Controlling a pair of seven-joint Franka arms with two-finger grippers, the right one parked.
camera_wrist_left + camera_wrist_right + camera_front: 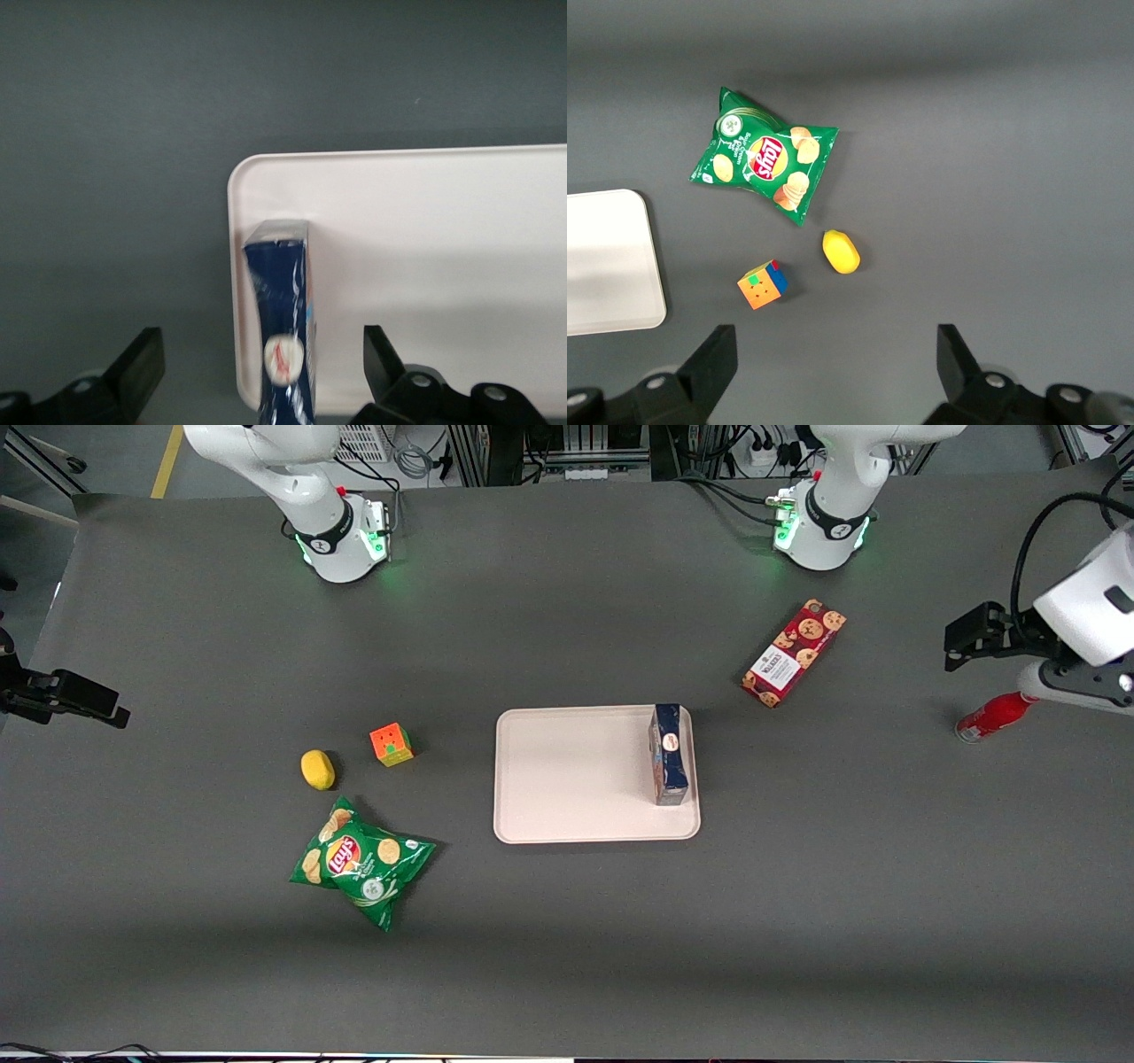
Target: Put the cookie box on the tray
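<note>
I see the box (pixel 670 753) standing on the tray (pixel 567 779), at its working-arm edge. My gripper (pixel 263 372) is spread wide, holding nothing, apparently raised above; the box sits clear of its fingers (pixel 137 363).

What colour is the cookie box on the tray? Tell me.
Dark navy blue, clearest in the left wrist view: cookie box on tray.

The table (pixel 567 957) carries a dark grey matte covering that reaches all its visible edges. Light falls evenly from above, leaving soft shadows. Past the table's edge farthest from the front camera lies a grey floor (pixel 106 460) with a yellow line (pixel 166 460), cable bundles (pixel 718 460) and dark metal framing (pixel 549 447).
</note>
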